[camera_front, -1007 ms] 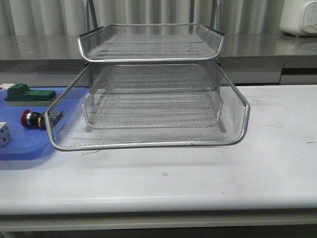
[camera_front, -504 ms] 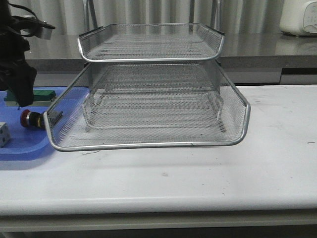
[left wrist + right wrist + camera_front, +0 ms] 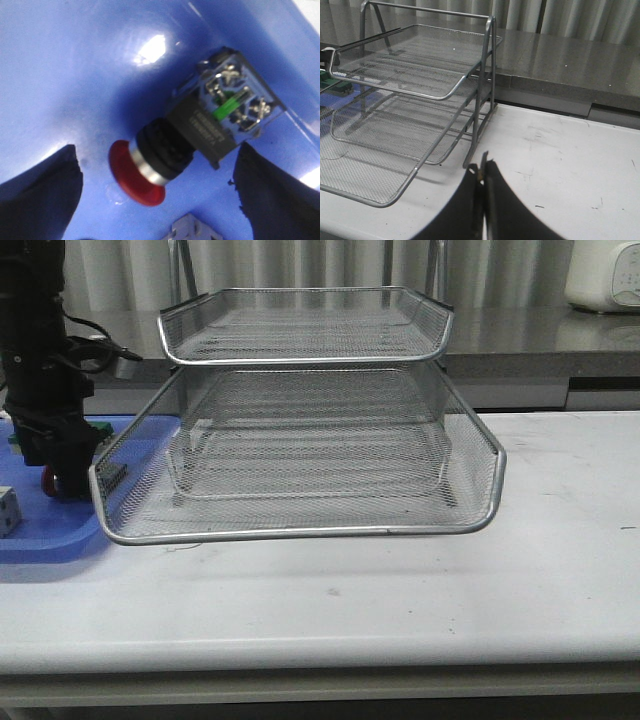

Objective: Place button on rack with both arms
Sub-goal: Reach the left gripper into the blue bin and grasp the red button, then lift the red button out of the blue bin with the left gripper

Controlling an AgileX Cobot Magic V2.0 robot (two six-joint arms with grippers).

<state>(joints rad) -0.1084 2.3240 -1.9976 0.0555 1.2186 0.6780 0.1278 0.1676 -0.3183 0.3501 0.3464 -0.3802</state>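
The button [image 3: 190, 145] lies on its side on the blue tray [image 3: 75, 75], red mushroom head [image 3: 136, 172] at one end and terminal block at the other. My left gripper [image 3: 157, 150] is open and straddles it, one dark finger [image 3: 40, 195] on each side, neither touching. In the front view the left arm [image 3: 40, 360] stands over the tray's left part, and only a sliver of the red head [image 3: 46, 480] shows. The silver wire rack [image 3: 300, 440] stands mid-table with its lower tier pulled forward. My right gripper [image 3: 482, 172] is shut on nothing, over the table right of the rack [image 3: 415, 85].
A white dice-like cube [image 3: 8, 510] sits on the blue tray [image 3: 40, 535] close to the button. A green block [image 3: 330, 82] shows behind the rack's mesh. A grey counter runs along the back, with a white appliance [image 3: 605, 275] at the far right.
The left arm came in from the upper left and dropped over the button, which it now hides in the front view. The rack has not moved.
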